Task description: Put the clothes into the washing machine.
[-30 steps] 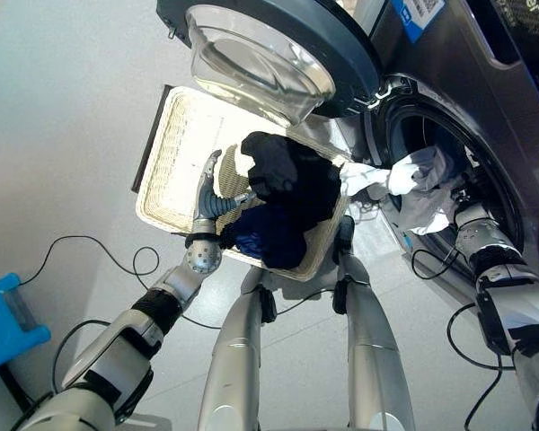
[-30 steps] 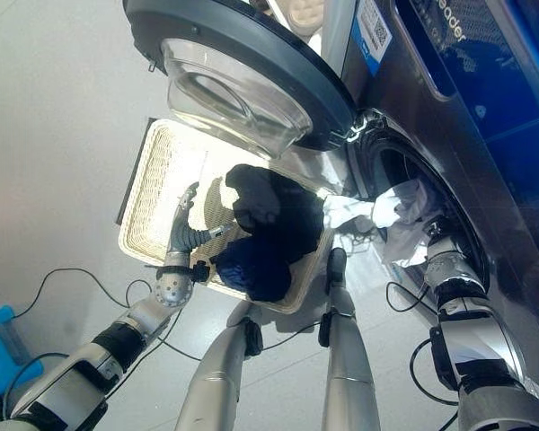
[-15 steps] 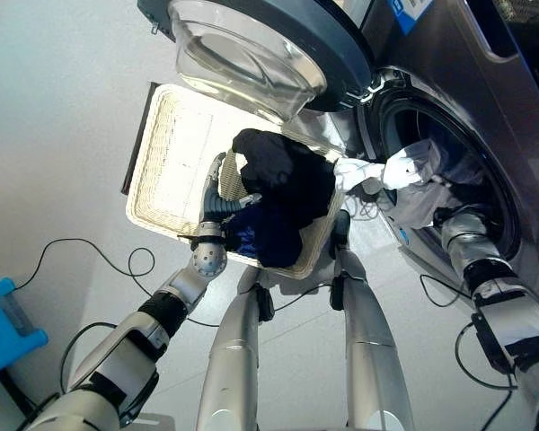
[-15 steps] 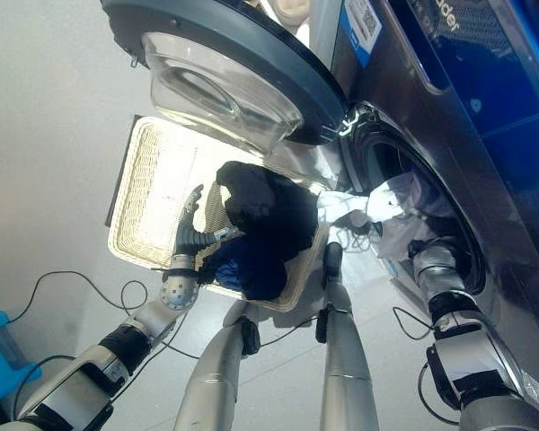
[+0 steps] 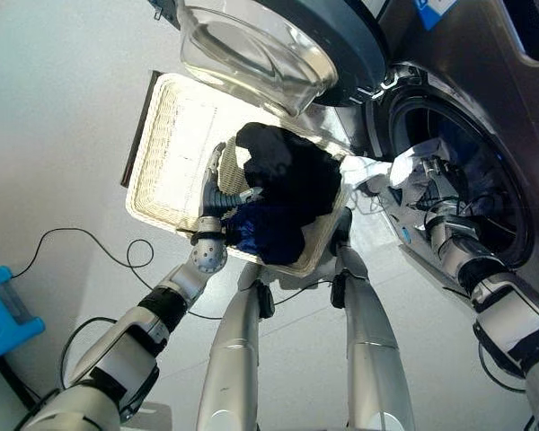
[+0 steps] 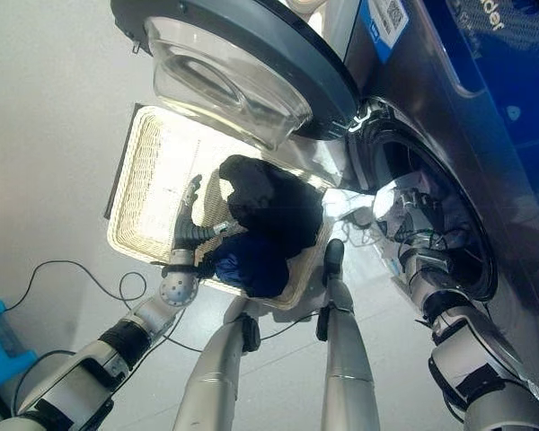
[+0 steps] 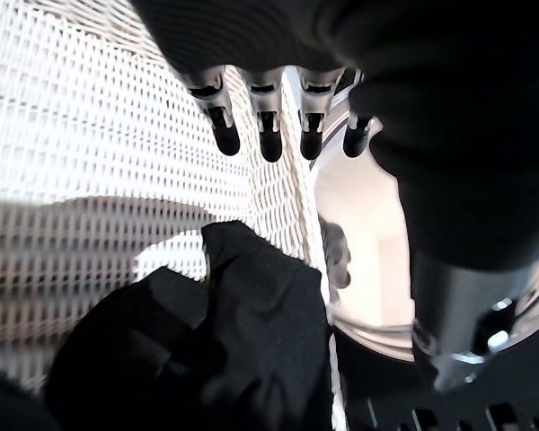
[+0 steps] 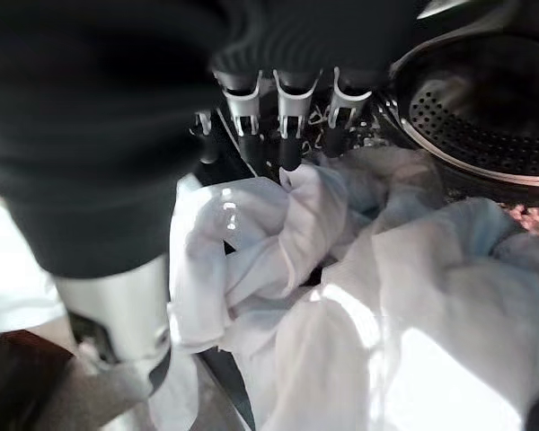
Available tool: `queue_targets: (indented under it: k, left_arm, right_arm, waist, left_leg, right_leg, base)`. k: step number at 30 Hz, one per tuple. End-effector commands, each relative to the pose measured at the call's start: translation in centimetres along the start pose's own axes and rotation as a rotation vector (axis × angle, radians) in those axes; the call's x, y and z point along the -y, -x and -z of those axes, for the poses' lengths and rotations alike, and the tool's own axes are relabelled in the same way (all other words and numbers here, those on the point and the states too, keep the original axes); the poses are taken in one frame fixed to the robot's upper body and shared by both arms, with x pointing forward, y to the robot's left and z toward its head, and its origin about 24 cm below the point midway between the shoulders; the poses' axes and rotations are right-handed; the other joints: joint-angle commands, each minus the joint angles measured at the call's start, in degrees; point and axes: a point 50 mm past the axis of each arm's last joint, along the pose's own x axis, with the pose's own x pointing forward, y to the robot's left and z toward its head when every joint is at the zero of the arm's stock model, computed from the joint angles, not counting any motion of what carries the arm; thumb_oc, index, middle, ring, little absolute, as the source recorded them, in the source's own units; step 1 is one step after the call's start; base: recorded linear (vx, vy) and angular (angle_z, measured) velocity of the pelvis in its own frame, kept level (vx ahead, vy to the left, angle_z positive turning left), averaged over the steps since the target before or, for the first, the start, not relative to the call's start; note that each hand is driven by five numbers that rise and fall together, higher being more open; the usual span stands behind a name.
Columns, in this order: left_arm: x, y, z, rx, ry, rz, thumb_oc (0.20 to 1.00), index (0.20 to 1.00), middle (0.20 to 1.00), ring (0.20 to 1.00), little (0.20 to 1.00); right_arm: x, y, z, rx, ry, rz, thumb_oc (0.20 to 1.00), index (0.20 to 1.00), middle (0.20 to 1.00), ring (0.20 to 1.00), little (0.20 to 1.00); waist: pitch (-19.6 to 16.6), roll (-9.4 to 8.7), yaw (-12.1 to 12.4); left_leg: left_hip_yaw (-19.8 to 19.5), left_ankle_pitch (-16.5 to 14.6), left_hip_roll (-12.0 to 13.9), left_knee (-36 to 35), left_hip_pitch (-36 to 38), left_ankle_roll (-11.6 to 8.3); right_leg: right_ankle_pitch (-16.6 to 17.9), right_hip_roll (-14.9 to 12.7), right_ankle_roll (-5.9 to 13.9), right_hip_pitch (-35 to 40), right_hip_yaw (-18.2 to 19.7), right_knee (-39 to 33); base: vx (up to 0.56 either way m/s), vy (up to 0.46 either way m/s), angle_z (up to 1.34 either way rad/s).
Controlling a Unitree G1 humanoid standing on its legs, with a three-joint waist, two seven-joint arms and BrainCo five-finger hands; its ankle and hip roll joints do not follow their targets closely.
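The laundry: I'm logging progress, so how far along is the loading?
The washer door is open. The right hand is working the white garment over the drum's rim, part of it trailing toward the basket. The dark clothes are left there, with the left hand open beside them.

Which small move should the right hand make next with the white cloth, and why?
Probably push the white cloth deeper into the drum. The right hand is at the washer's opening, its fingers on the cloth, but one end still trails out over the door rim toward the basket. The left hand waits in the basket.
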Motion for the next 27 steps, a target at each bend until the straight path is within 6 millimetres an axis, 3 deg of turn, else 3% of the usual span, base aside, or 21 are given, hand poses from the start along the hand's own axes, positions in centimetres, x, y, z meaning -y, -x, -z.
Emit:
queue_targets:
  k: [1,13,19,21,27]
  left_arm:
    - [0.0,-0.9,-1.6,0.103,0.030,-0.028,1.000,1.000,1.000,1.000,1.000]
    - [0.8,-2.1,-5.0,0.245,0.100,-0.029,1.000,1.000,1.000,1.000,1.000]
    - [0.8,-2.1,-5.7,0.272,0.130,-0.045,1.000,1.000,1.000,1.000,1.000]
    - [0.8,-1.8,-6.2,0.292,0.151,-0.050,1.000,1.000,1.000,1.000,1.000]
    - [1.0,-1.4,-6.7,0.319,0.165,-0.046,1.000,1.000,1.000,1.000,1.000]
  right_arm:
    - [1.3,-0.9,1.5,-0.024,0.126,-0.018,1.000,1.000,1.000,1.000,1.000]
    - [2.9,-2.5,2.6,-0.169,0.279,-0.225,1.000,1.000,1.000,1.000,1.000]
    - [3.3,-2.5,4.0,-0.266,0.310,-0.308,1.000,1.000,1.000,1.000,1.000]
    - [3.3,-2.1,5.5,-0.355,0.343,-0.384,1.000,1.000,1.000,1.000,1.000]
    - [3.7,-1.5,7.4,-0.451,0.396,-0.404,1.000,1.000,1.000,1.000,1.000]
  waist:
    - [-1.7,1.11,0.7]
    - [-1.7,4.07,1.9]
    - [-1.7,5.24,2.3]
    - [-1.7,6.24,2.7]
    - [-1.7,7.08,3.1]
  left_leg:
    - [2.3,-7.5,-2.0,9.4,-3.5,-3.58]
    - [1.3,-6.4,-3.5,9.8,-7.9,-3.50]
    - [1.2,-5.9,-3.9,9.6,-9.4,-3.71]
    - [0.9,-5.3,-4.2,9.0,-10.4,-3.90]
    - [1.0,-5.0,-4.3,8.8,-11.4,-4.07]
  right_leg:
    - [1.3,-1.6,7.73,-1.7,-4.0,0.7]
    - [2.7,-2.9,7.67,-7.0,-3.6,1.5]
    - [3.5,-3.3,7.56,-9.1,-3.4,1.3]
    - [3.8,-3.2,7.40,-10.5,-3.0,1.1]
    - [3.8,-3.3,7.35,-11.9,-2.9,1.3]
  base:
    - [0.00,0.000,0.00]
    - [0.00,-0.015,0.01]
    - [-0.01,0.003,0.07]
    - [-0.01,0.014,0.06]
    - [0.00,0.000,0.01]
